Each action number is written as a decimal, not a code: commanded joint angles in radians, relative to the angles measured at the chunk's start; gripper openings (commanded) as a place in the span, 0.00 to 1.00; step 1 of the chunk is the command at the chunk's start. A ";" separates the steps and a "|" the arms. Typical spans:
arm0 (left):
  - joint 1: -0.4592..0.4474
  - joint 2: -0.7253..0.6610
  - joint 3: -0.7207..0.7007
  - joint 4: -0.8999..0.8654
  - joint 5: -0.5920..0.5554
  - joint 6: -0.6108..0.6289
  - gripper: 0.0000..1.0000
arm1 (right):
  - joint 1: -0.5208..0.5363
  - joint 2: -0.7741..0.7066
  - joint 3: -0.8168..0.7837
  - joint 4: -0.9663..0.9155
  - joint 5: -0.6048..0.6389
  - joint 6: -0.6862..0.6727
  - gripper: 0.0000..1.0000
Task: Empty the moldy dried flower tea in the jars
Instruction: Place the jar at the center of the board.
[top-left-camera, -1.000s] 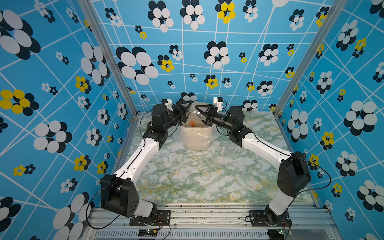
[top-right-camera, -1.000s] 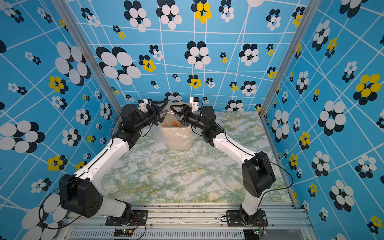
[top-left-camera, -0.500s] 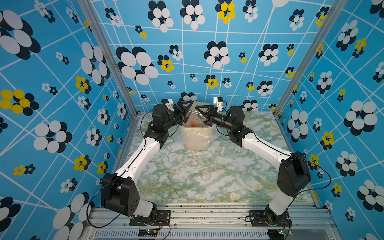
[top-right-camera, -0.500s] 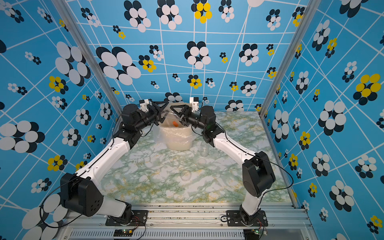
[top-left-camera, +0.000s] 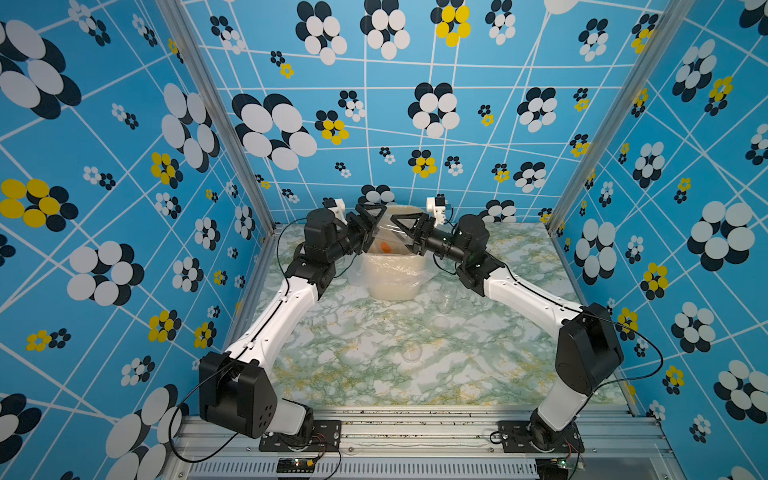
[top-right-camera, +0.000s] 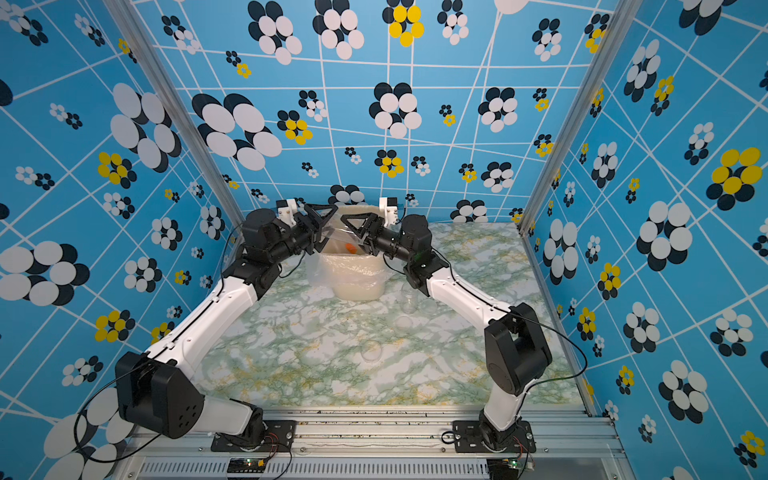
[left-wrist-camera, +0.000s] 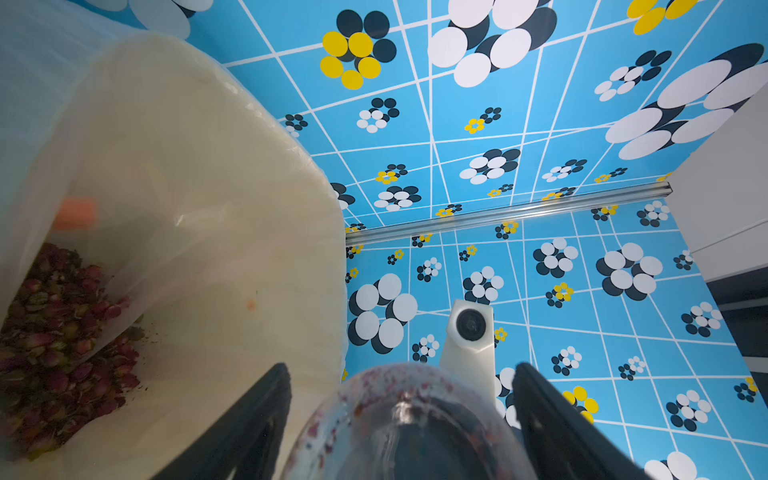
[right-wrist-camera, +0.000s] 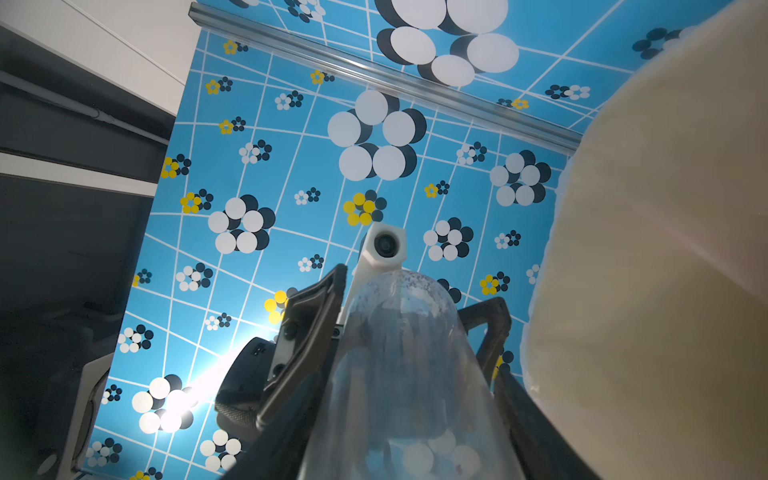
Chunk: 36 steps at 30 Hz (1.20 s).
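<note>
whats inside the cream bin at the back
Inside the bin: a clear liner, a heap of reddish dried buds, and one orange piece near it. The heap and liner folds cover the bottom; anything underneath can't be seen.

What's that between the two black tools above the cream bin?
A clear jar with pink crumbs stuck inside. Both wrist views show it: the right tool grips it, and the left tool stands open around it.

The bench (top-left-camera: 353, 374) looks smooth and faintly glossy. The cream bin (top-left-camera: 395, 291) wears thin, crinkled clear plastic; the jar (right-wrist-camera: 407, 365) is clear, glossy.
</note>
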<state>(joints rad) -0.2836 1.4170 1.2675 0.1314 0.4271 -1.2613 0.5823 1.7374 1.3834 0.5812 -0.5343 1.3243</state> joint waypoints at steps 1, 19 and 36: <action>0.001 -0.067 0.048 -0.068 -0.042 0.137 0.95 | 0.007 -0.060 -0.013 0.049 -0.016 -0.010 0.62; 0.001 -0.429 -0.186 -0.357 -0.374 0.749 1.00 | 0.004 -0.321 -0.100 -0.393 -0.022 -0.383 0.62; -0.003 -0.683 -0.554 -0.278 -0.073 1.010 0.99 | 0.064 -0.493 -0.083 -1.151 0.137 -0.908 0.62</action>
<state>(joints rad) -0.2836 0.7429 0.7216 -0.1844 0.2317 -0.3115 0.6258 1.2457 1.2907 -0.4419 -0.4515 0.5213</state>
